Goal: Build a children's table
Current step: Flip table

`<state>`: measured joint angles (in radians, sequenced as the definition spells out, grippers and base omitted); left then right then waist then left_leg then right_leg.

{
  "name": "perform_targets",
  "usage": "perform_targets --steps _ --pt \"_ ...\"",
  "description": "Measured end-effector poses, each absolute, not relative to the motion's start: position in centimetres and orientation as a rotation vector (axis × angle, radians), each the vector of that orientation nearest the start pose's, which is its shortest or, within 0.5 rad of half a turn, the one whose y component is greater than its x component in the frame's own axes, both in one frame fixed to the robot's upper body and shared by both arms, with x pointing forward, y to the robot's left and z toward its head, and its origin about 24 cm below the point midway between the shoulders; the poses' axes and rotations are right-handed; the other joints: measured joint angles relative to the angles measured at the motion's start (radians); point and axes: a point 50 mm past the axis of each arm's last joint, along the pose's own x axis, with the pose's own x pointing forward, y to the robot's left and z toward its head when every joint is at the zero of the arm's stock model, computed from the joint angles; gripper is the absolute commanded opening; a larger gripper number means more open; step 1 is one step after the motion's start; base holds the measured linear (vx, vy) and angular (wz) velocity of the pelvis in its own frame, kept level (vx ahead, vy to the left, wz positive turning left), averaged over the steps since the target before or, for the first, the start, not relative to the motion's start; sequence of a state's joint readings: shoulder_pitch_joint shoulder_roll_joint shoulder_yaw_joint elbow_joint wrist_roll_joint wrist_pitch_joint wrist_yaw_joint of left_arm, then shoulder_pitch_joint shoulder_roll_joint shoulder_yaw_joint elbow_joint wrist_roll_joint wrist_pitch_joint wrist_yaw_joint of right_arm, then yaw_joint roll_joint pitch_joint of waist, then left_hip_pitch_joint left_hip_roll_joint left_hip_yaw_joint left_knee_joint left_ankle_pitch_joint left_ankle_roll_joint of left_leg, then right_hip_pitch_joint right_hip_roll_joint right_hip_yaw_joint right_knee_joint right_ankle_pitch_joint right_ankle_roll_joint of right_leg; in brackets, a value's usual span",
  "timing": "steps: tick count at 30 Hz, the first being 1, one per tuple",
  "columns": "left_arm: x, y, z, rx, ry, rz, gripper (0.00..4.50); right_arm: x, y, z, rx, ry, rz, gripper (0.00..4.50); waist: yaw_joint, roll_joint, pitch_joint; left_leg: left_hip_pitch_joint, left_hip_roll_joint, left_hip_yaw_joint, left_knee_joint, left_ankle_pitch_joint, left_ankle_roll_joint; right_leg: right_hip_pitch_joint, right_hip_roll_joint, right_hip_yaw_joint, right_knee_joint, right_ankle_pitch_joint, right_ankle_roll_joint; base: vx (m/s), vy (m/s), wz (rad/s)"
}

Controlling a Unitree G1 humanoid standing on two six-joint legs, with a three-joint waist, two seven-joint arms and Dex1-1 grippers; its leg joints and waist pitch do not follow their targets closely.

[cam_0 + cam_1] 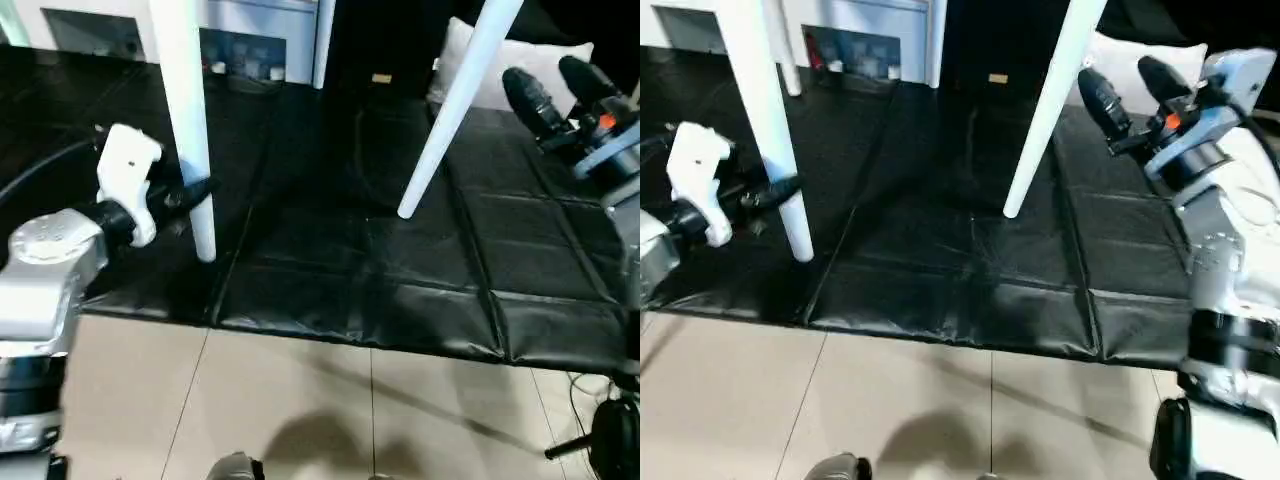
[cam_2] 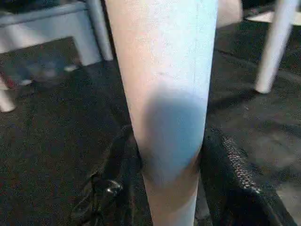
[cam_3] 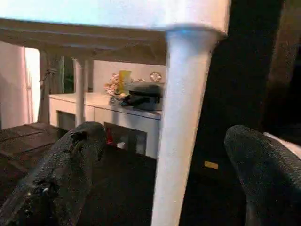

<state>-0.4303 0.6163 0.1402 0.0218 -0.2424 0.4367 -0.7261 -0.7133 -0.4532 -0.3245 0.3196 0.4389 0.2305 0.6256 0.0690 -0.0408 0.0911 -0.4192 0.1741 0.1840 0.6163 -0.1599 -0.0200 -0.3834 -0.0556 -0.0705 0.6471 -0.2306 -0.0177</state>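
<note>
Black padded mat [image 1: 380,280], quilted in square panels, covers the floor; its near edge meets pale floor tiles [image 1: 300,410]. The children's table [image 3: 117,14] stands upright on the mat, legs down. Left leg [image 1: 190,130] stands near the mat's near-left edge; a second leg [image 1: 450,110] slants down toward the mat's middle. Left gripper [image 1: 190,192]: jaws closed around the left leg near its foot. Right gripper [image 1: 1125,90]: jaws spread wide, holding nothing, beside the second leg and apart from it. Beyond the mat's far edge stands a white cabinet [image 3: 108,110] with small items on top. A white pillow [image 1: 520,70] lies at the far-right corner.
</note>
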Motion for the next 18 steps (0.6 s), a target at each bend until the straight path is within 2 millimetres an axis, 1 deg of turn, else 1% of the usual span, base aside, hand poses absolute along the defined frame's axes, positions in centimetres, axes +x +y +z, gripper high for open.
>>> perform_targets --steps 2,4,5,8,10,11,13,14,15,18 --pt "30.4 24.2 16.5 0.305 0.079 -0.604 1.59 35.8 -23.4 20.6 0.102 -0.300 0.469 4.50 -0.008 0.000 0.000 0.000 0.000 0.001 -0.001 0.000 0.000 -0.001 0.000 0.001 0.000 0.000 0.000 0.000 0.000 0.00" --pt "30.1 24.3 16.5 0.308 0.080 -0.644 1.59 36.5 -22.9 20.2 0.106 -0.280 0.489 4.50 -0.010 0.000 0.001 0.000 0.000 0.003 -0.002 0.000 0.001 -0.001 0.000 0.002 -0.001 0.000 0.000 0.000 0.000 0.00" --pt "29.7 24.4 16.7 0.313 0.081 -0.666 1.59 37.2 -22.5 20.0 0.109 -0.265 0.501 4.50 -0.013 -0.003 0.002 0.000 0.000 0.006 -0.003 -0.001 0.001 -0.003 0.000 0.004 -0.001 0.000 0.000 0.000 0.000 0.00" --pt "29.0 24.5 17.0 0.328 0.081 -0.714 1.59 38.5 -21.8 20.4 0.115 -0.265 0.535 4.50 -0.014 -0.011 0.006 0.000 0.000 0.010 -0.006 0.000 0.001 -0.006 0.000 0.006 -0.001 0.000 -0.001 0.000 0.000 0.00" --pt "28.7 24.6 17.2 0.335 0.082 -0.735 1.59 38.8 -21.4 20.6 0.108 -0.269 0.563 4.50 -0.015 -0.016 0.007 0.000 0.000 0.012 -0.007 -0.001 0.003 -0.006 0.000 0.006 -0.001 -0.002 -0.002 0.000 0.000 0.00" --pt "28.3 24.9 17.5 0.339 0.081 -0.742 1.59 39.2 -21.2 20.5 0.105 -0.267 0.576 4.50 -0.015 -0.024 0.010 0.000 0.000 0.013 -0.008 -0.001 0.003 -0.007 0.000 0.006 -0.001 -0.002 -0.003 0.000 0.000 0.00" --pt "27.9 25.4 17.9 0.350 0.087 -0.754 1.59 39.7 -20.9 20.4 0.099 -0.250 0.572 4.50 -0.023 -0.032 0.012 0.000 0.000 0.015 -0.009 -0.001 0.003 -0.009 0.000 0.008 -0.001 -0.002 -0.003 0.000 0.000 0.00" --pt "27.6 25.5 18.0 0.353 0.092 -0.766 1.59 39.8 -20.8 20.3 0.094 -0.245 0.566 4.50 -0.027 -0.034 0.013 -0.001 0.000 0.016 -0.009 -0.002 0.004 -0.010 0.000 0.008 -0.001 -0.002 -0.003 0.000 0.000 0.00" --pt "27.5 25.5 18.1 0.356 0.094 -0.771 1.59 39.9 -20.9 20.2 0.092 -0.242 0.563 4.50 -0.027 -0.034 0.013 -0.001 0.000 0.016 -0.009 -0.002 0.004 -0.010 0.000 0.009 -0.001 -0.002 -0.003 0.000 0.000 0.00" --pt "26.9 25.9 18.4 0.363 0.100 -0.786 1.59 40.3 -20.6 20.1 0.090 -0.231 0.560 4.50 -0.034 -0.041 0.016 -0.001 0.000 0.019 -0.010 -0.002 0.005 -0.013 0.000 0.012 -0.001 -0.002 -0.004 0.000 0.000 0.00"
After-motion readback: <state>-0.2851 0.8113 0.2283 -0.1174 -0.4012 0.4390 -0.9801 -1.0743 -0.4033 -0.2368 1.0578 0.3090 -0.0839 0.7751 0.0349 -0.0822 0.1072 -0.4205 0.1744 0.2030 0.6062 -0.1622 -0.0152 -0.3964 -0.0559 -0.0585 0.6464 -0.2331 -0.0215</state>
